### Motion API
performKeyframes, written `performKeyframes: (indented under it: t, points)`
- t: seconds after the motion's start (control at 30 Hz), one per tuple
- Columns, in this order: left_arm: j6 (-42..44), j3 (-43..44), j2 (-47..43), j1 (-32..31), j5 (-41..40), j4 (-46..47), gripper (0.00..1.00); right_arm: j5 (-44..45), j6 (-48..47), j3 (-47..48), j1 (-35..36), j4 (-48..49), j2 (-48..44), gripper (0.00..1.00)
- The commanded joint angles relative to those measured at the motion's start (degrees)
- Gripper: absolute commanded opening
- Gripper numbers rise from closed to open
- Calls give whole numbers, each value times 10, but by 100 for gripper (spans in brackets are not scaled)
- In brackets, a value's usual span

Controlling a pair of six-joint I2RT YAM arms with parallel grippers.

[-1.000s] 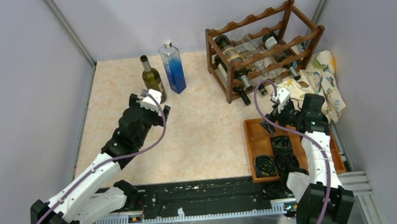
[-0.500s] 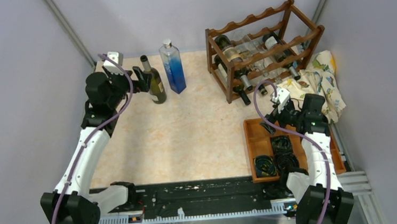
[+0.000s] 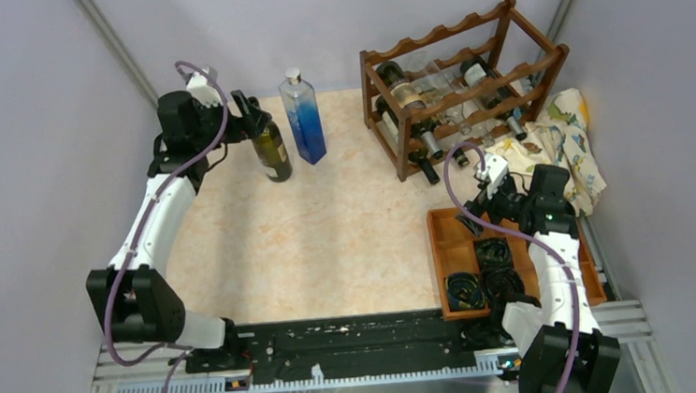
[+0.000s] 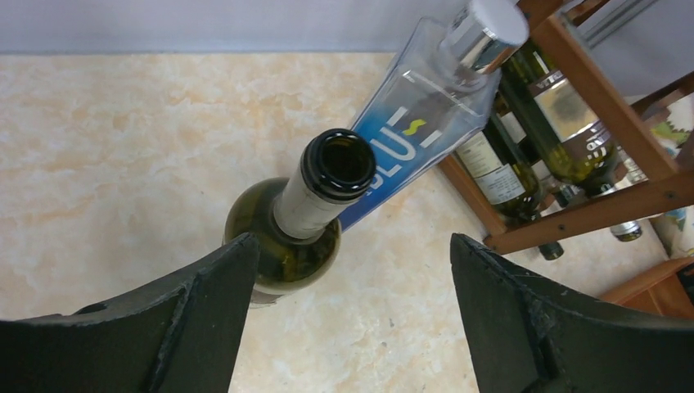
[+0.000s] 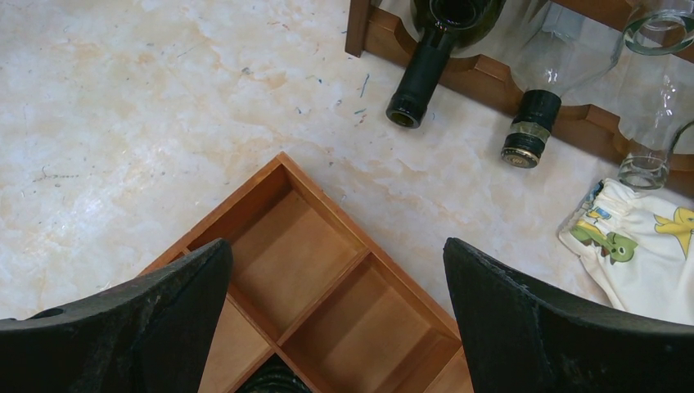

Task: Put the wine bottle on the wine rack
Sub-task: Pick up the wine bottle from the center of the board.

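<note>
The wine bottle [image 3: 273, 153] is dark green, uncorked, and stands upright at the back left of the table. My left gripper [image 3: 253, 119] reaches in from the left at the height of its neck and is open. In the left wrist view the bottle's neck is between the fingers, and the gripper [image 4: 352, 246] holds nothing. The wine rack [image 3: 467, 82] of dark reddish wood stands at the back right with several bottles lying in it. My right gripper [image 5: 337, 246] hangs open and empty over a wooden tray.
A tall clear bottle with blue liquid [image 3: 303, 117] stands right next to the wine bottle, between it and the rack. The compartment tray [image 3: 436, 246] lies front right with coiled black cables. A printed cloth [image 3: 567, 140] lies beside the rack. Grey walls enclose the table.
My left arm swung from mid-table out to the back left, and its gripper now sits at the wine bottle's neck. The right arm has not moved.
</note>
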Motion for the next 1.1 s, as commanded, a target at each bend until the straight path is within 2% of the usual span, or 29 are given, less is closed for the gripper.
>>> performKeyframes:
  t: [0.0, 0.23, 0.37, 0.5, 0.57, 0.67, 0.7, 0.87, 1.07]
  points:
    - [24, 5, 24, 2, 1, 39, 89, -18, -9, 0, 1, 20, -7, 98]
    - [64, -1, 67, 2, 5, 106, 80, -17, -8, -2, 1, 22, -5, 98]
    - [78, 6, 88, 2, 40, 127, 65, -17, -7, -2, 1, 22, -4, 98]
    - [105, 2, 93, -1, 45, 142, 57, -15, -7, -3, 2, 23, -4, 98]
    - [127, -3, 92, -2, 53, 148, 43, -15, -7, -3, 1, 23, -4, 98]
    - [163, -15, 77, -2, 54, 148, 9, -16, -7, -3, 1, 23, -4, 98]
    - [170, -24, 65, -2, 51, 149, 2, -16, -7, -3, 1, 23, -4, 98]
    - [165, -61, -27, -2, 57, 133, 0, -30, -7, 1, 2, 16, -6, 98]
    - [23, -91, -109, -2, 133, 65, 0, -94, -16, 12, 9, -14, -3, 98]
